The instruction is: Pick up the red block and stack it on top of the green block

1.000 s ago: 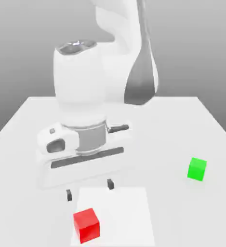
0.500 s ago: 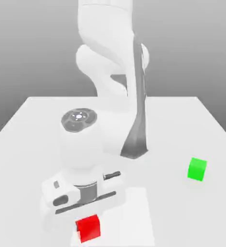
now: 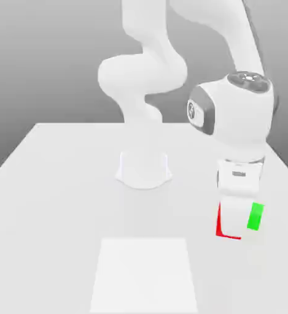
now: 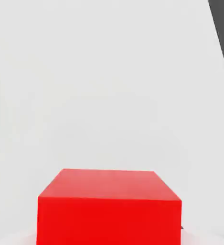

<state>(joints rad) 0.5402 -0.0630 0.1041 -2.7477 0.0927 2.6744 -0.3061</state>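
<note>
Over the white worktop (image 3: 60,184), toward the exterior view's right, the arm's white hand hangs with its pincer (image 3: 235,230) pointing down and clamped on the red block (image 3: 220,225), which it carries clear of the surface. From this side the hand's body covers most of that cube, leaving a narrow red strip along one edge and the bottom. Just beside the pincer, the green block (image 3: 255,216) peeks out as a thin vertical sliver, the rest hidden behind the hand; whether it touches the red cube cannot be told. A paler square patch (image 3: 145,273) lies on the worktop well apart from the pincer. Seen from the hand camera, the red block (image 4: 109,206) sits close and large, its top and one side face plain, its lower part cut off.
</note>
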